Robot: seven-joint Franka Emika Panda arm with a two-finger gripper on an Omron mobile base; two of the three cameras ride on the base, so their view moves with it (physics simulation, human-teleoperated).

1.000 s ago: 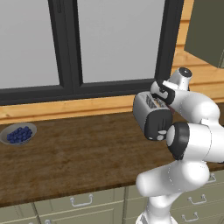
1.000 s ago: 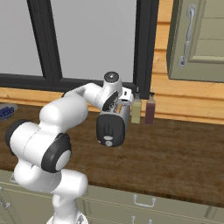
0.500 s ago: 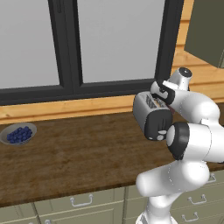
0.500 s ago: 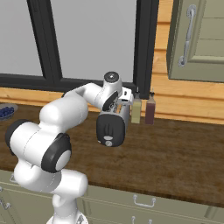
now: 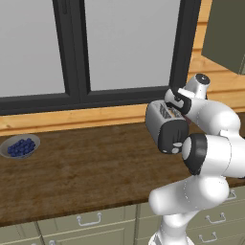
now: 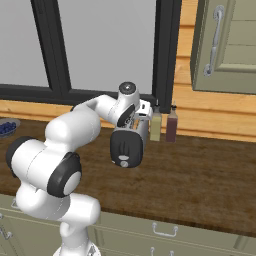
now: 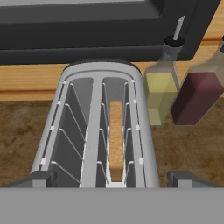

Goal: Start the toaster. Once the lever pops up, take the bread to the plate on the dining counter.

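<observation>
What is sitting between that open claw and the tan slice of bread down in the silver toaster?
Nothing visible. In the hand view the open gripper looks straight down on the silver toaster, and the tan bread slice stands edge-up in its right slot. The two bottles stand beside the toaster, clear of that path.

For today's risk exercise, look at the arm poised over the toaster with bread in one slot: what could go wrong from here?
1. The open end effector straddles the toaster from above; reaching down for the bread, a fingertip could catch a slot's wire guides.
2. Two bottles, yellow and dark red, stand close beside the toaster; a sideways swing might topple them.
3. The lever sits on the black end panel, so a blind push might miss.
</observation>
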